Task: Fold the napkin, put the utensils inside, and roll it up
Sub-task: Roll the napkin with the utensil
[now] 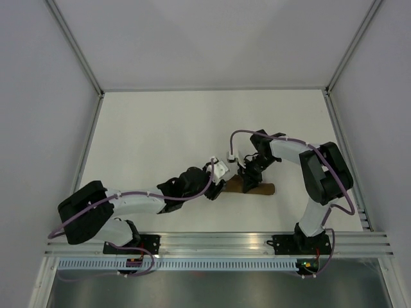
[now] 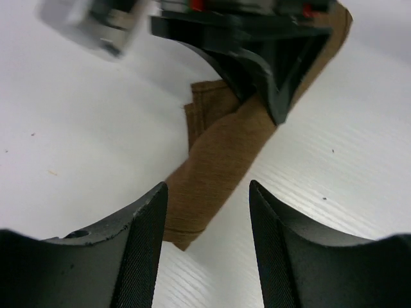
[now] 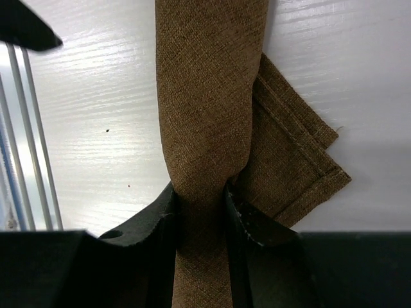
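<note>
On the white table (image 1: 160,128), my arms hide part of the rolled napkin (image 3: 212,96) from above. The wrist views show my right gripper (image 3: 200,205) pinching it and my left gripper (image 2: 209,218) open over its end.

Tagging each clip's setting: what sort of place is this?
Probably a lab robot cell, not a home: a bare white table, plain panel walls on metal framing, and an aluminium rail along the near edge.
</note>
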Controlling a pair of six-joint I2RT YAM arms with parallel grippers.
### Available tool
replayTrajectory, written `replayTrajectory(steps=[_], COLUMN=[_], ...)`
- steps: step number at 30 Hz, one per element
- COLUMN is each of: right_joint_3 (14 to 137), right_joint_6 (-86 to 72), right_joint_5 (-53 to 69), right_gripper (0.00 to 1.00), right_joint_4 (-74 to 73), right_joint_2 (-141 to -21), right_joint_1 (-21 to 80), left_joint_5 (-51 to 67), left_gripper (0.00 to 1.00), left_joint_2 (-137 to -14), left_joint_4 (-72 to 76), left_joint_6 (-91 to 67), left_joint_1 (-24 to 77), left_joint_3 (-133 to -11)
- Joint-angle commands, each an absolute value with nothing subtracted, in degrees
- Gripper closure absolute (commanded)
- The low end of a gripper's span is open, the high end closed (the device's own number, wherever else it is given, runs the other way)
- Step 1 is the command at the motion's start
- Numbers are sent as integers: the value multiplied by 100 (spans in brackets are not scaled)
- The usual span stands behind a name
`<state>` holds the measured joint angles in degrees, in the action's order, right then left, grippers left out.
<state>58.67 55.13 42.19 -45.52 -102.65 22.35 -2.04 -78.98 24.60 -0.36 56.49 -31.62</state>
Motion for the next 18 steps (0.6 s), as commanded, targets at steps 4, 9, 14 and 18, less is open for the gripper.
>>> replayTrajectory(steps=[4, 9, 14, 18], right_joint_3=[6310, 6592, 6680, 6706], right_joint_6=[5985, 5994, 5994, 5994], right_joint_5=[4104, 4087, 4061, 4034], right_gripper=[98, 98, 98, 98], right_joint_4=[-5176, -5326, -5353, -5361], right_joint_2=[-11152, -11504, -11619, -11724], right_joint_1=[2057, 1951, 1890, 1872], left_joint_5=[-1441, -1784, -1688, -1758], left_gripper=[40, 30, 30, 29], left_joint_2=[-8498, -9402, -9957, -10318], left_joint_4=[2996, 3787, 4262, 4658], left_joint_6=[1528, 2644, 3330, 3691], left_joint_1=[6643, 7040, 7093, 7093], left_joint_3=[-3392, -3541, -3753, -3823])
